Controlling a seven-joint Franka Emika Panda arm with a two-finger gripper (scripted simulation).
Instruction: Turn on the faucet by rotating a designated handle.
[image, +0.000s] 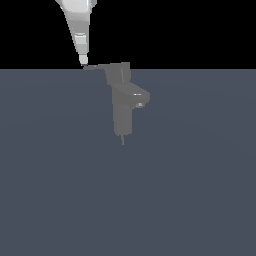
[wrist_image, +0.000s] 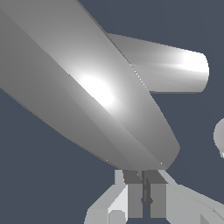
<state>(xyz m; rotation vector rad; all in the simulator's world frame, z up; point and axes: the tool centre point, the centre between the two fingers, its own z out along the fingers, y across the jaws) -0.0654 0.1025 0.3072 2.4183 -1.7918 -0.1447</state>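
Observation:
The grey blocky faucet (image: 122, 112) stands upright in the middle of the exterior view, its stubby spout (image: 141, 97) pointing to that view's right. The handle (image: 97, 66), a thin flat lever, runs from the cap on top out to that view's left. My gripper (image: 83, 61) comes down from above, and its tip is at the lever's far end, touching it or very nearly. In the wrist view the fingers (wrist_image: 134, 197) are together with only a slit between them, the gripper (wrist_image: 143, 175) holds nothing, and the handle (wrist_image: 96, 96) fills the picture as a broad grey bar ending at the fingertips.
The faucet stands on a flat blue-grey floor (image: 200, 190) under a black background. A rounded grey part of the faucet (wrist_image: 175, 65) shows beyond the lever in the wrist view. No other objects are in view.

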